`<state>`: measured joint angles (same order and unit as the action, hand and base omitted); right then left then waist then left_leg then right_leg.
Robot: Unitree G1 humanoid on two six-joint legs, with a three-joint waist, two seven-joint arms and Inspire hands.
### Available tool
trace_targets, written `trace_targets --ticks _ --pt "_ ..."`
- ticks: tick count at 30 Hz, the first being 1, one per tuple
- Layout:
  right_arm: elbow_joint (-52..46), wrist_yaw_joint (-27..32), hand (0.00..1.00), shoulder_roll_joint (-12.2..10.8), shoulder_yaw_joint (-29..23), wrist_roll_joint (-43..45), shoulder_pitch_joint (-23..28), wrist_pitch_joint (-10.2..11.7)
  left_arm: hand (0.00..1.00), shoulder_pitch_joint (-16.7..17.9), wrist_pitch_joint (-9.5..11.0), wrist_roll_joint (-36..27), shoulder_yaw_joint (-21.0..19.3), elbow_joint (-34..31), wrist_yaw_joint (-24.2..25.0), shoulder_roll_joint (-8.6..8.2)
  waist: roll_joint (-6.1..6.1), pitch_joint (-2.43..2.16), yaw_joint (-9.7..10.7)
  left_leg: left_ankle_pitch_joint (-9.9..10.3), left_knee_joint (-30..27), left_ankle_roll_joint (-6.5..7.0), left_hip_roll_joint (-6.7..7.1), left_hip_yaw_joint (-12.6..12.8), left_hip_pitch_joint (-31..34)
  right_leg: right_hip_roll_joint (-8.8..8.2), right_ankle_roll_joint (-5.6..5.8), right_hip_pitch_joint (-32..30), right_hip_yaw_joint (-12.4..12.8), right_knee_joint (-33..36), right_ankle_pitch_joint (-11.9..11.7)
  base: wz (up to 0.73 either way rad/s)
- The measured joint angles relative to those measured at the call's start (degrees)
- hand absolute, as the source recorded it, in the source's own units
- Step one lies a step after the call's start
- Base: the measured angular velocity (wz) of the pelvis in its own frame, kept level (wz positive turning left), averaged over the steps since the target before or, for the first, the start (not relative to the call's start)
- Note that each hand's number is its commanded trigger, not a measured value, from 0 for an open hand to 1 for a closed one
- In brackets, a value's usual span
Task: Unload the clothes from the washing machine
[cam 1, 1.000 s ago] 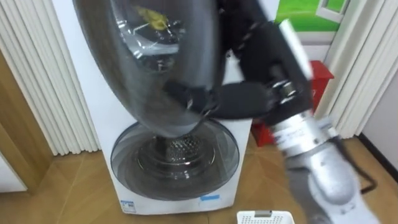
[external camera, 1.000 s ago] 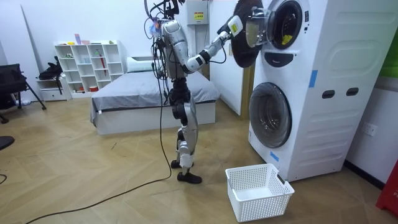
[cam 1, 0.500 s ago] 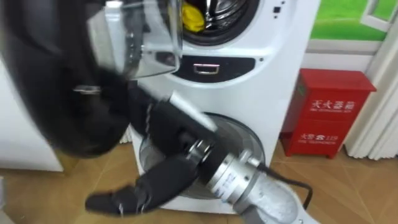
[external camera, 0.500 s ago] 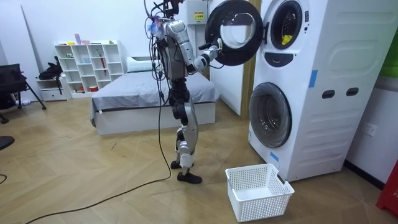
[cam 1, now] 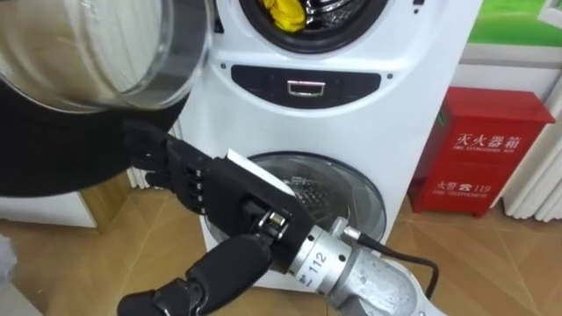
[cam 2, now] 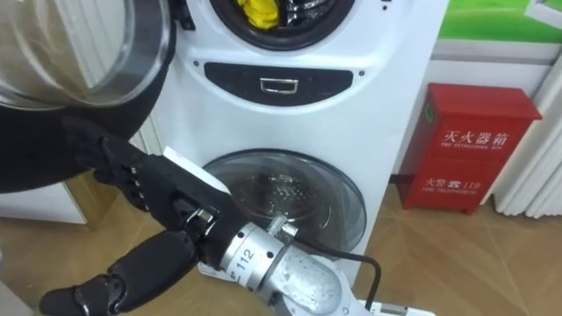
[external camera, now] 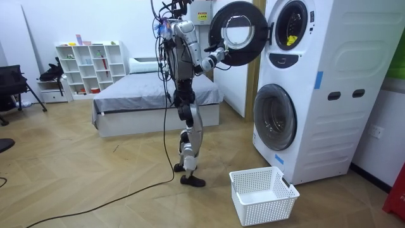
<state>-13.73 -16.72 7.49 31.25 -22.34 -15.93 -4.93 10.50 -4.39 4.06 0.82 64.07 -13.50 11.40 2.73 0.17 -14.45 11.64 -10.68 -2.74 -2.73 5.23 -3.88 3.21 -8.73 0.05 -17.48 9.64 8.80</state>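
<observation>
Clothes (cam 1: 287, 12), a yellow bundle, sat in the upper drum (cam 1: 332, 10) at the top centre of the eye views, untouched! Our right hand (cam 1: 224, 189) was spread wide, fingers (cam 1: 154, 154) straight, thumb hanging low, gripping nothing. Its fingertips lay against the dark rim of the open door (cam 1: 53, 158) at the left edge. Just right of the hand we had the lower machine's round window (cam 1: 351, 197), and far right a red cabinet (cam 1: 487, 145). In the room view a white basket (external camera: 262, 193) stood on the floor (external camera: 95, 183), lower centre.
</observation>
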Motion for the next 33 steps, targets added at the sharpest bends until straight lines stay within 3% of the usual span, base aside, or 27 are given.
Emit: trace_targets --ticks 3,5,9,14,16,19,24,33 --pt "-0.1 0.9 0.0 0.8 -1.5 0.3 0.0 0.0 0.0 0.3 0.0 0.1 -0.2 0.0 0.0 -0.33 -0.01 0.02 0.2 0.0 0.0 0.04 0.29 -0.4 0.0 -0.12 0.26 0.1 0.0 0.0 0.2 0.0" --pt "-0.7 1.9 0.0 1.9 -5.0 0.2 0.0 -0.1 0.0 0.9 0.0 0.1 -0.8 0.0 0.3 -0.87 -0.45 0.32 0.8 0.3 -0.1 0.45 0.34 -0.7 -0.3 -0.19 0.48 0.8 -0.3 -0.1 0.2 0.07" --pt "-3.2 5.0 0.0 2.8 -12.4 0.4 0.4 0.0 0.0 2.3 0.1 0.6 -4.4 -0.5 0.6 -1.79 -0.68 0.41 2.4 0.5 -0.1 0.83 0.48 -0.8 -0.3 -0.32 0.91 0.9 -0.4 -0.1 0.4 0.04" --pt "-7.1 9.1 0.0 4.9 -18.9 1.4 1.3 0.4 0.0 3.8 0.2 0.6 -6.2 -0.1 0.4 -1.84 -0.71 -0.1 5.1 0.5 0.1 0.88 0.39 -0.4 -0.8 -0.52 1.11 1.3 -0.3 -0.2 0.5 -0.02" --pt "-7.4 10.4 0.0 5.3 -19.2 1.5 1.6 0.5 0.0 3.8 0.2 0.6 -6.2 0.0 0.3 -1.85 -0.88 -0.38 6.0 0.5 0.2 0.88 0.35 -0.3 -1.0 -0.54 1.12 1.4 -0.2 -0.1 0.5 -0.06" --pt "-7.4 11.9 0.0 5.9 -19.3 2.8 1.6 0.5 0.0 3.5 0.0 0.6 -6.2 0.0 0.2 -1.85 -0.87 -0.42 6.9 0.5 0.6 0.88 0.35 0.0 -1.6 -0.51 1.16 1.7 0.0 -0.1 0.5 -0.04" --pt "-7.1 14.5 0.0 6.5 -19.5 5.3 1.6 0.5 0.0 3.3 -0.7 0.6 -6.1 -0.1 0.2 -1.8 -0.41 -0.65 6.6 0.5 0.7 0.88 0.41 0.0 -2.0 -0.54 1.32 2.0 0.0 0.0 0.6 0.0" --pt "-0.2 16.5 0.0 6.7 -20.1 11.1 -4.8 0.0 0.0 3.0 -1.7 4.5 -5.9 0.0 0.6 -1.59 0.46 -0.01 6.1 0.5 0.9 0.88 0.46 -0.5 -3.0 -0.35 1.3 2.8 0.0 0.1 0.6 0.03"
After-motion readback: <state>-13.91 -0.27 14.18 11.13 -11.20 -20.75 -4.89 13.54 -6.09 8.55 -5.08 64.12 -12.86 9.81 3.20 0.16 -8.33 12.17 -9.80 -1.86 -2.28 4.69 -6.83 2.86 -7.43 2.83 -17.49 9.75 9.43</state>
